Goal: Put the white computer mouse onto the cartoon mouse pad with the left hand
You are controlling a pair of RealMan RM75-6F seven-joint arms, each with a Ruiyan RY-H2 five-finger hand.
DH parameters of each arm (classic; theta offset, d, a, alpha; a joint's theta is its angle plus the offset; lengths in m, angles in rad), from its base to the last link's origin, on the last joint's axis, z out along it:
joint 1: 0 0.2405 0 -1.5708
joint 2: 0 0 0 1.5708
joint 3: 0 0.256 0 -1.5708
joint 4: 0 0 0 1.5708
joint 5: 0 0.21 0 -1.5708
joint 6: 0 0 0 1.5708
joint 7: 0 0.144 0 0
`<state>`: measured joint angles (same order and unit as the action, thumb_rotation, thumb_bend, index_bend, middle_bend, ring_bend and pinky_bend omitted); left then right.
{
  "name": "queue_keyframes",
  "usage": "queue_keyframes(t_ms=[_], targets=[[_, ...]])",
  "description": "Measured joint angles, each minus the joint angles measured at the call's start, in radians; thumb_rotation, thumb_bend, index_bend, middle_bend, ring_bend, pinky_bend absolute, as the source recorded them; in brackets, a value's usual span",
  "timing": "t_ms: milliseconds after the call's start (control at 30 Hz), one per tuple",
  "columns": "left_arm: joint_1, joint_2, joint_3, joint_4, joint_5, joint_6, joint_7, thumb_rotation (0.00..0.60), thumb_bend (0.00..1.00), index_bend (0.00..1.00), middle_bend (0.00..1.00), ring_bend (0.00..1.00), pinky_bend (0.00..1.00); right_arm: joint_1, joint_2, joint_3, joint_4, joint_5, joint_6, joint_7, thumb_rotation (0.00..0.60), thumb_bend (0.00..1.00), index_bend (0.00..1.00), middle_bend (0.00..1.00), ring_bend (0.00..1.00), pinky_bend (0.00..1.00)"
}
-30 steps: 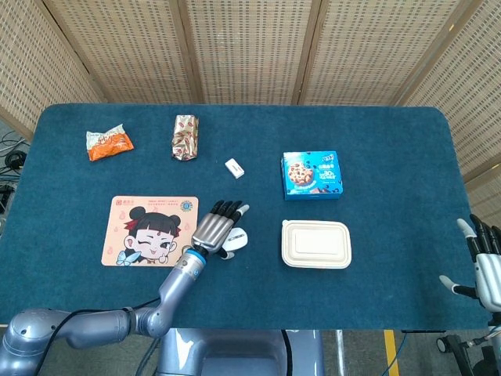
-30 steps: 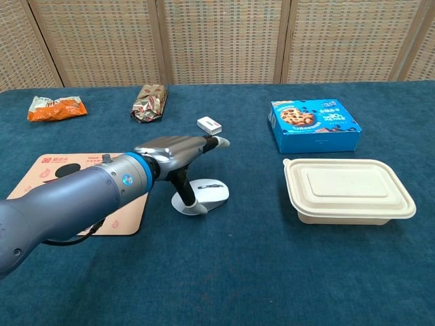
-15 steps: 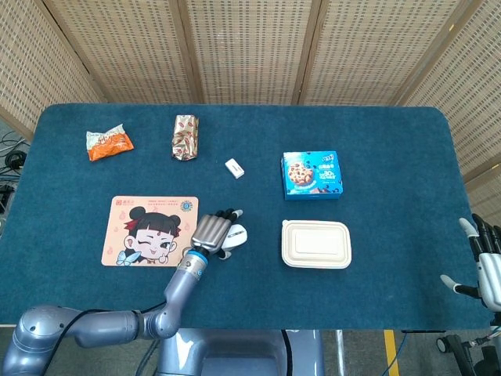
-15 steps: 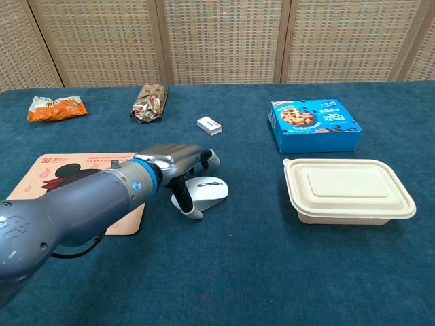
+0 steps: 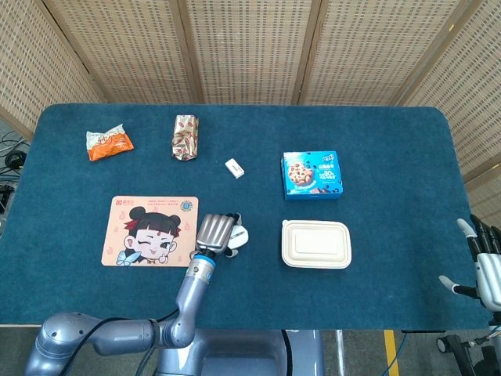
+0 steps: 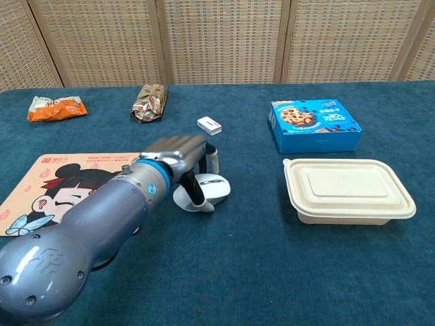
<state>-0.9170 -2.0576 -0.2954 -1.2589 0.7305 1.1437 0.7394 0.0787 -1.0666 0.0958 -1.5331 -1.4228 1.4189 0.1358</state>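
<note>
Blue worktop (image 5: 376, 313), left hand (image 5: 214, 232) palm-down with fingers curled around the white computer mouse (image 6: 209, 188) beside the cartoon mouse pad (image 5: 125, 239), right hand (image 5: 485, 266) open at the worktop's edge.

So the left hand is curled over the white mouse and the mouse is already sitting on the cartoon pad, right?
Not quite. The left hand is curled over the white mouse, but the mouse is not on the cartoon pad. It sits on the blue table cover just right of the pad's edge, as the head view shows.
</note>
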Motion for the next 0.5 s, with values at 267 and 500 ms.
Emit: queue_keyframes(t_ms=[267, 500], targets=[[0.044, 0.057, -0.057, -0.127, -0.008, 0.071, -0.023, 0.600, 0.13, 0.49, 0.52, 0.55, 0.66, -0.001, 0.004, 0.000, -0.003, -0.001, 0.000, 0.013, 0.600, 0.00, 0.00, 0.00, 0.00, 0.00], [0.145, 0.143, -0.154, -0.301, -0.178, 0.290, 0.021, 0.600, 0.17, 0.49, 0.52, 0.55, 0.66, -0.002, 0.014, 0.001, -0.008, -0.006, 0.004, 0.041, 0.600, 0.00, 0.00, 0.00, 0.00, 0.00]])
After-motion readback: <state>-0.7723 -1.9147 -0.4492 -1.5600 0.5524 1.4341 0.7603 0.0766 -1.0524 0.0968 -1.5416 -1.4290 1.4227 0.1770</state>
